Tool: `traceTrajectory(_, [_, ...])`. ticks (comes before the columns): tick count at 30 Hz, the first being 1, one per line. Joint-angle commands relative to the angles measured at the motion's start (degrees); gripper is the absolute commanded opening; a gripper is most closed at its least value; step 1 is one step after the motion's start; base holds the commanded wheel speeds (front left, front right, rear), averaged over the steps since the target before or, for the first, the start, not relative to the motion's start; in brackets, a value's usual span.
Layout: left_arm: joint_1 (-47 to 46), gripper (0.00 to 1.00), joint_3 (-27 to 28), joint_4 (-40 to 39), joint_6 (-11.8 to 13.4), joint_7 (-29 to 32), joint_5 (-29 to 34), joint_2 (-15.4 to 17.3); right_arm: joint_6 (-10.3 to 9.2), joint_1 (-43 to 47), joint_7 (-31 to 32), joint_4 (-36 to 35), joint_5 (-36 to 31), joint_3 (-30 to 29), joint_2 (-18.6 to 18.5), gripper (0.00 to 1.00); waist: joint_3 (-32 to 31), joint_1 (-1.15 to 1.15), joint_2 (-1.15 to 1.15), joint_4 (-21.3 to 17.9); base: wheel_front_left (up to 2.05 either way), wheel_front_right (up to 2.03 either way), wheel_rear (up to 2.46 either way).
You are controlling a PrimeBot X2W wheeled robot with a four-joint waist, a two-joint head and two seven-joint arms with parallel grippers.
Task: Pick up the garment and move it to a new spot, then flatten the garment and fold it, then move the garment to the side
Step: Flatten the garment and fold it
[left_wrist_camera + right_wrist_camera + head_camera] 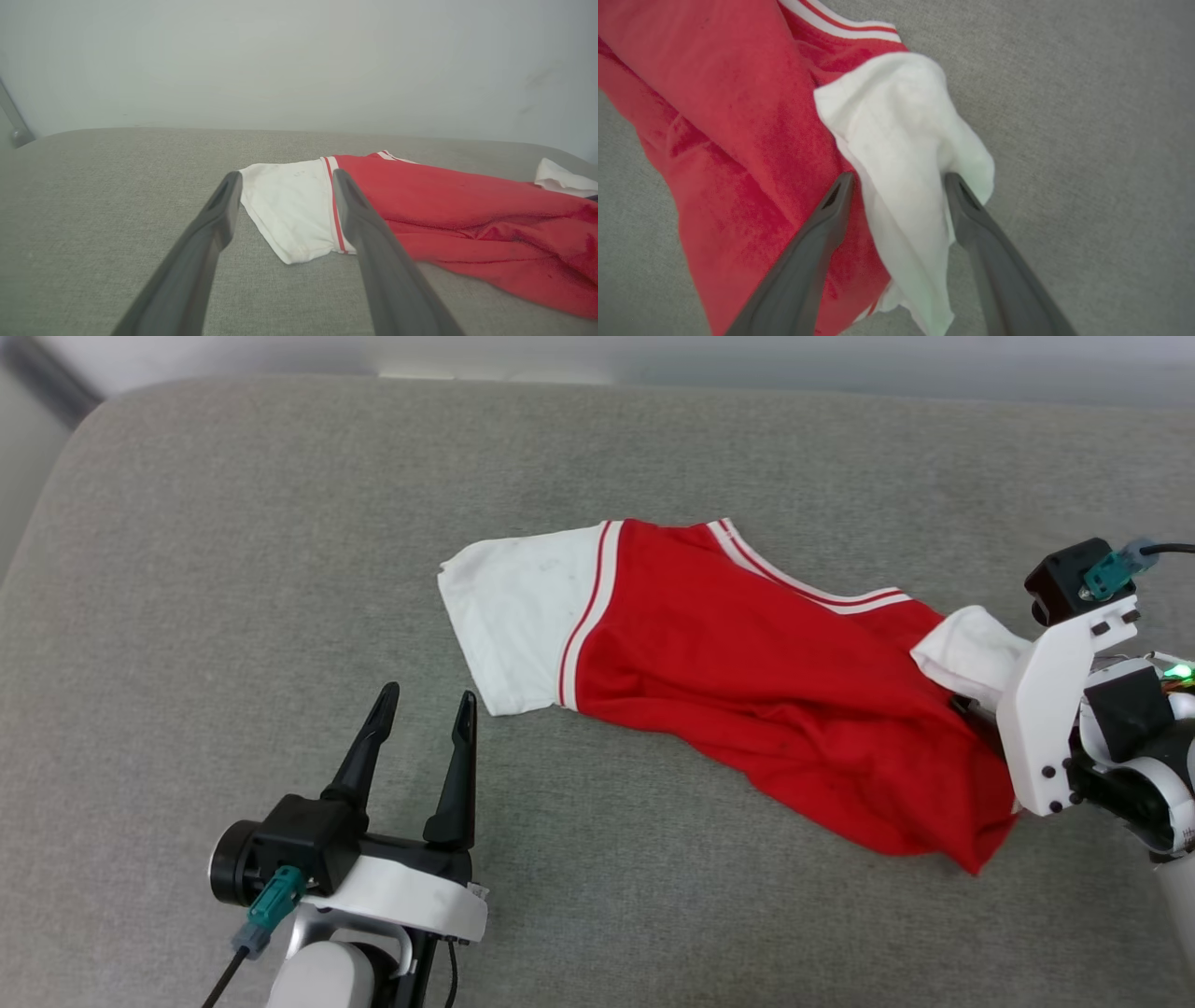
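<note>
The garment [747,663] lies crumpled across a grey cushioned surface, red body up, its lettering hidden. One white sleeve [513,616] with striped trim lies flat at its left end. My left gripper [429,695] stands open just short of that sleeve [289,210], touching nothing. At the garment's right end the other white sleeve [901,130] is bunched up between the fingers of my right gripper [899,179], which is open and straddles it. In the head view the right wrist [1055,709] covers those fingers.
The grey cushion [280,523] spreads wide to the left and behind the garment, with a rounded far-left corner. A pale wall [299,60] rises behind its back edge. Bare cushion [1087,140] lies to the right of the right gripper.
</note>
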Motion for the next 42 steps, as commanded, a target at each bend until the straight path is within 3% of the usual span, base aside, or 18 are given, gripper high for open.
traceTrajectory(1, [-0.7, 1.00, 0.2, 0.2, -0.3, -0.2, 0.3, -0.5, -0.03, -1.2, -0.2, 0.5, -0.2, 0.0, -0.4, 1.00, 1.1, 0.00, 0.00, 1.3, 0.00, 0.00, 0.00])
traceTrajectory(4, [-1.0, 1.00, 0.5, 0.7, -0.9, -0.2, 0.9, -1.0, -0.03, -1.8, -1.5, 2.4, -1.4, 0.1, -0.6, 1.00, 1.4, 0.00, 0.00, 2.2, 0.00, 0.00, 0.00])
traceTrajectory(5, [-1.0, 1.00, 0.6, 0.8, -1.1, -0.2, 1.1, -1.1, -0.03, -1.9, -2.1, 2.9, -1.7, -0.1, -0.3, 0.89, 1.5, 0.00, 0.00, 2.3, 0.00, 0.00, 0.00])
traceTrajectory(6, [-0.9, 1.00, 0.7, 1.0, -1.3, -0.2, 1.2, -1.3, -0.03, -2.1, -2.6, 3.5, -1.7, -0.3, 0.0, 0.00, 1.5, 0.00, 0.00, 2.4, 0.00, 0.00, 0.00])
traceTrajectory(16, [0.5, 1.00, 1.5, 2.3, -2.4, -0.2, 2.2, -2.5, -0.03, -3.4, -7.1, 0.9, 0.9, -1.3, 1.9, 0.00, -1.3, 0.00, 0.00, 0.6, 0.00, 0.00, 0.00])
traceTrajectory(23, [0.7, 1.00, 2.1, 1.8, -2.9, -0.2, 2.7, -2.7, -0.03, -4.8, -7.0, -1.6, 6.1, -10.9, 4.4, 0.00, -0.6, 0.00, 0.00, -0.5, 0.00, 0.00, 0.00])
traceTrajectory(28, [-0.5, 1.00, 2.2, 1.5, -3.3, -0.2, 3.4, -2.8, -0.03, -6.8, -7.4, 3.9, 8.2, -20.8, 7.1, 0.00, 1.4, 0.00, 0.00, -0.5, 0.00, 0.00, 0.00])
traceTrajectory(35, [-1.4, 1.00, 2.3, 1.9, -3.7, -0.2, 3.9, -3.0, -0.03, -7.4, -10.8, 16.5, 3.8, -31.3, 8.0, 0.00, 2.6, 0.00, 0.00, 0.3, 0.00, 0.00, 0.00])
traceTrajectory(36, [-1.4, 1.00, 2.2, 2.0, -3.7, -0.2, 3.9, -3.0, -0.02, -7.6, -11.8, 17.9, 2.4, -32.6, 7.8, 0.64, 2.5, 0.00, 0.00, 0.4, 0.00, 0.00, 0.00])
traceTrajectory(37, [-1.4, 1.00, 2.3, 2.1, -3.8, -0.2, 3.9, -3.0, -0.02, -7.5, -12.9, 19.4, 0.6, -33.9, 7.7, 1.00, 2.4, 0.00, 0.00, 0.5, 0.00, 0.00, 0.00])
traceTrajectory(42, [-1.1, 1.00, 3.1, 2.6, -3.7, -0.2, 4.0, -3.1, -0.02, -8.2, -18.1, 24.1, -6.4, -36.7, 7.6, 1.00, 0.9, 0.00, 0.00, 0.3, 0.00, 0.00, 0.00])
